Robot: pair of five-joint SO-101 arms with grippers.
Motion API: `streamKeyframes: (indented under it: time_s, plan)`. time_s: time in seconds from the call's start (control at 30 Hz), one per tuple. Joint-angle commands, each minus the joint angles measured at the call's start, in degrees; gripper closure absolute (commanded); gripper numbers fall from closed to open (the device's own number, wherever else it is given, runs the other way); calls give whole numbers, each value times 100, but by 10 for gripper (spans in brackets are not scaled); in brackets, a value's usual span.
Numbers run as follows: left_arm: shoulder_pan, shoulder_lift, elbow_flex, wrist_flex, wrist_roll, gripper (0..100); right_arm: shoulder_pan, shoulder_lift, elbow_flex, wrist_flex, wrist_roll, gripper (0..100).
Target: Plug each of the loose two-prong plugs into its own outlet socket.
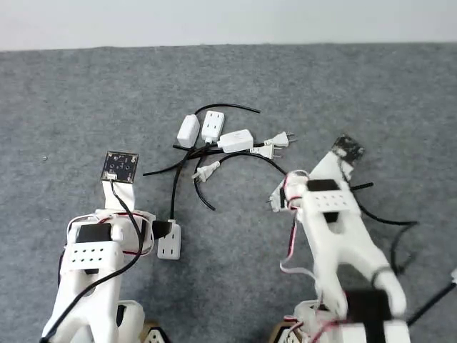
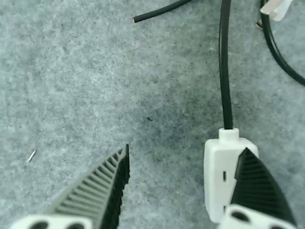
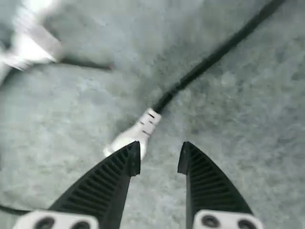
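Observation:
A white outlet socket point(image 2: 220, 179) on a black cord point(image 2: 225, 71) lies on the grey carpet. My left gripper point(image 2: 186, 150) is open over it, one finger point(image 2: 255, 183) covering its edge. The same socket point(image 1: 169, 246) lies by the left arm in the high view. My right gripper point(image 3: 160, 148) is open by a narrow gap, low over the carpet. A white two-prong plug point(image 3: 131, 138) lies just past one fingertip point(image 3: 132, 155), outside the gap. Three more sockets point(image 1: 213, 126) and loose plugs point(image 1: 278, 140) sit tangled at the table's middle.
Black cords point(image 1: 187, 171) loop between the arms. Another loose plug point(image 1: 207, 171) lies in that tangle. The right arm's body point(image 1: 335, 229) covers the carpet at lower right. Bare grey carpet point(image 1: 78, 107) spreads across the far left and far right.

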Motion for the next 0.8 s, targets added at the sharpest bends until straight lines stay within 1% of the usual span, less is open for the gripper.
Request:
streamKeyframes:
  time_s: [0.0, 0.07, 0.23, 0.33, 0.53, 0.6, 0.77]
  plan:
    - [26, -18, -75, 18, -70, 662, -163, 426, -738, 163, -246, 845]
    - [26, -18, -75, 18, -79, 662, -171, 602, -949, 233, -431, 845]
    - [26, -18, -75, 18, -88, 662, -40, 822, -1257, 259, -457, 844]
    - [26, -26, -66, 26, -220, 662, -40, 813, -1284, 277, -466, 844]
    - [26, -26, -84, 123, -229, 662, -31, 901, -1266, 233, -545, 844]
    - [26, -26, -84, 123, -229, 662, 13, 1051, -1301, 224, -686, 844]
    - [26, -26, -84, 132, -229, 662, 84, 1525, -1670, 426, -695, 848]
